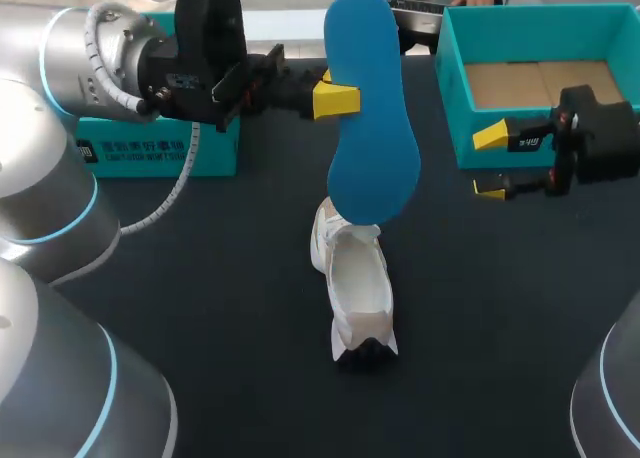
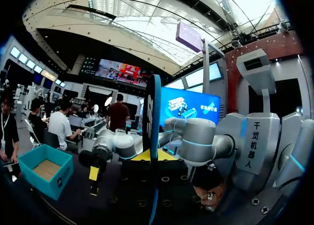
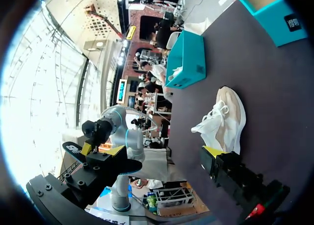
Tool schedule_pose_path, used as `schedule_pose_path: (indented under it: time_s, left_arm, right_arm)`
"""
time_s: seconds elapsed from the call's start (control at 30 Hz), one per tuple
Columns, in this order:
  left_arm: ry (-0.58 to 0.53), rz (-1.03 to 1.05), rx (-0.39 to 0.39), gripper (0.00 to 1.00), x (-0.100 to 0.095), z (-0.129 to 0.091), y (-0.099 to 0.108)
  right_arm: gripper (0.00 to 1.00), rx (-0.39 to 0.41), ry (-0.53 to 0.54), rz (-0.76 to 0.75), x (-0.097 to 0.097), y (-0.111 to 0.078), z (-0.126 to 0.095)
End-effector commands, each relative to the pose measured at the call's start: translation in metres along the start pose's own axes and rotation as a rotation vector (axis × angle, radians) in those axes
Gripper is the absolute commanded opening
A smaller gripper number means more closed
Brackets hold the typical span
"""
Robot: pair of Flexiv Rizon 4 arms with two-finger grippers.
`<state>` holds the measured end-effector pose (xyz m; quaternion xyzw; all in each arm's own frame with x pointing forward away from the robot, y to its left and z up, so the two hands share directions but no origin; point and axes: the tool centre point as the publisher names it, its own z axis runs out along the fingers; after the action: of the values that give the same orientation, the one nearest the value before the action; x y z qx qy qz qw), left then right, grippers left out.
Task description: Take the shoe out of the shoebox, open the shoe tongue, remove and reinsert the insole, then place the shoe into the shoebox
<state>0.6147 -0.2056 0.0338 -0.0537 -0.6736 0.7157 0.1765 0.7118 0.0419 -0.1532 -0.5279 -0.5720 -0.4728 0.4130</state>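
Insole (image 1: 372, 108) first: my left gripper (image 1: 345, 97) is clamped on its edge. One yellow tip presses the blue face I can see, and the other, I judge, sits behind it. In the left wrist view the insole runs edge-on straight up between my fingers, so it hangs upright in the air.

Just below its lower end lies the shoe (image 1: 352, 278), standing on its sole on the table (image 1: 200, 298), laces bunched at the end nearest the insole. I cannot tell whether the insole's lower end touches the shoe or only hangs over it.

The step in hand, as I judge it, is lifting the insole away from the shoe. To feed it back in well later I should:

- lay the insole down from upright to a shallow angle
- lead its front end into the opening
- slide it along the inner floor rather than push from above, or it will buckle
- loosen my hold only once it lies flat

The shoe looks light and free to skid. My right gripper (image 1: 490, 161) hangs across from my left, with its fingers spread and nothing between them. It would do best steadying the shoe or holding the tongue back.

Just past my right gripper stands the shoebox (image 1: 455, 98), open, with its cardboard floor bare. That comes later.
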Motion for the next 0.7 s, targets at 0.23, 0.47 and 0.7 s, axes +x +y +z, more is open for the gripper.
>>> schedule_pose_path:
  time_s: [0.23,0.47,0.7]
  left_arm:
    - [-0.060,0.694,-0.101,0.00,-0.009,0.003,0.046]
    - [-0.131,1.192,-0.099,0.00,-0.023,-0.001,0.071]
    - [-0.102,1.583,-0.272,0.00,-0.036,-0.010,0.089]
  right_arm:
    - [1.00,-0.001,-0.002,0.000,0.000,0.000,0.001]
    - [1.00,-0.001,-0.002,0.000,0.000,0.000,0.001]
    - [1.00,-0.001,-0.002,0.000,0.000,0.000,0.001]
